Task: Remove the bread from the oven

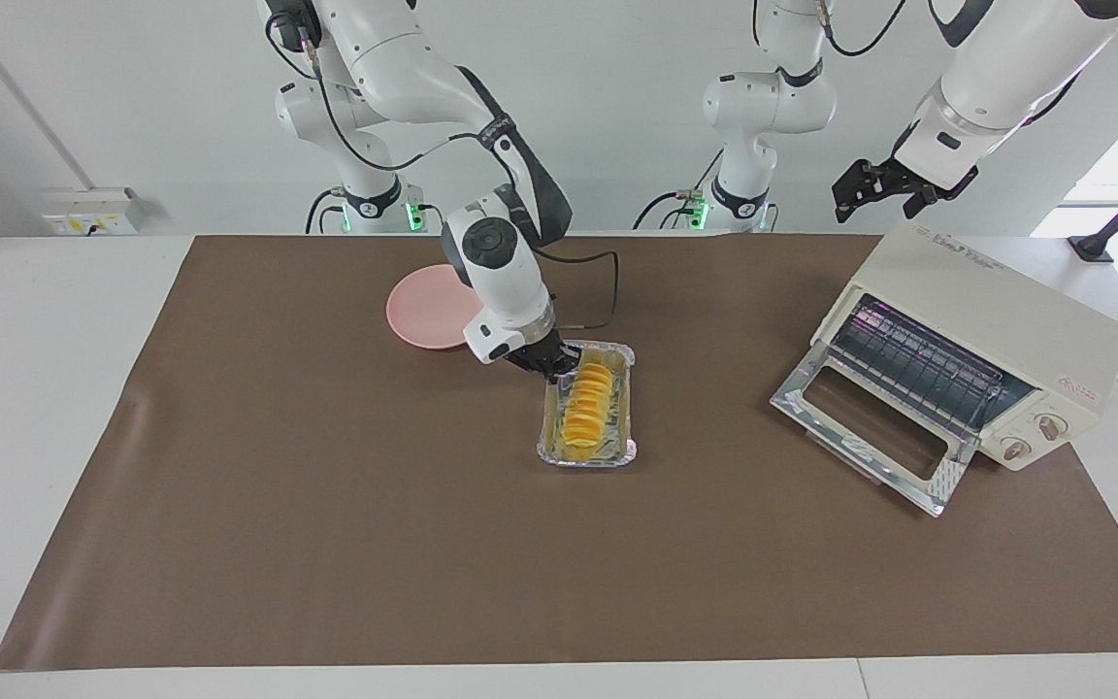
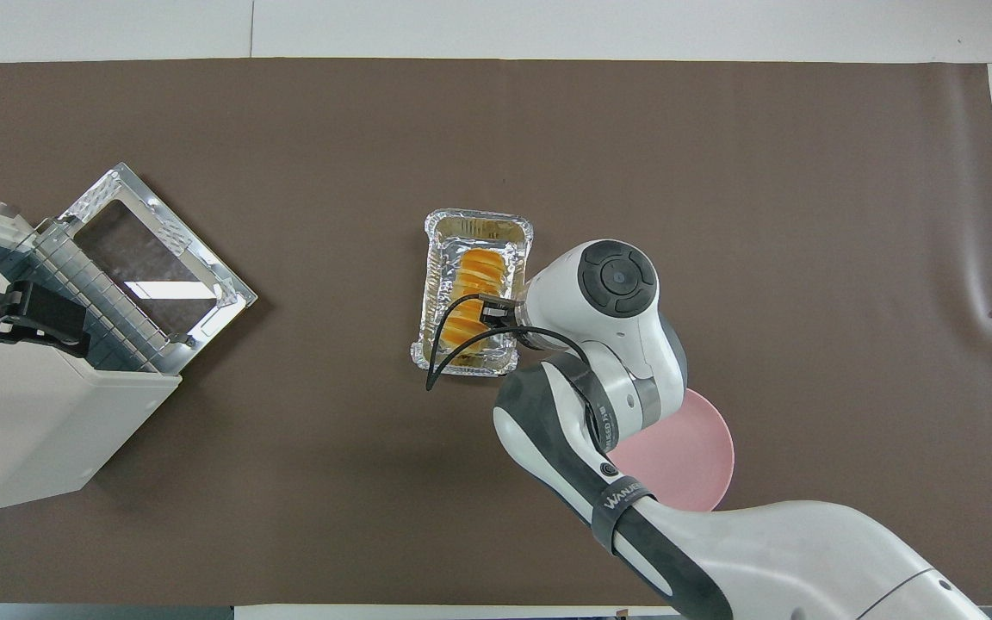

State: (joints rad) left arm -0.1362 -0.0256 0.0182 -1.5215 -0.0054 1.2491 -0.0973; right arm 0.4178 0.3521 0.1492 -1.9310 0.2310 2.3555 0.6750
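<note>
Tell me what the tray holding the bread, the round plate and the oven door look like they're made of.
Tray: thin aluminium foil by the look, with crinkled, shiny silver walls. Plate: probably plastic or glazed ceramic, an even, smooth pink; the look leaves it open. Oven door: a clear pane, likely glass, in a bright, mirror-like metal frame.

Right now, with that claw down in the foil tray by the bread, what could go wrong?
1. The right claw is shut on the foil tray's side rim, beside the bread. Held by one side only, the tray might droop or slip when lifted.
2. The foil tray sits askew in the claw and looks light, so it may drag along or tip.
3. The pink plate lies partly under the right arm, so a low swing could bump it.
</note>
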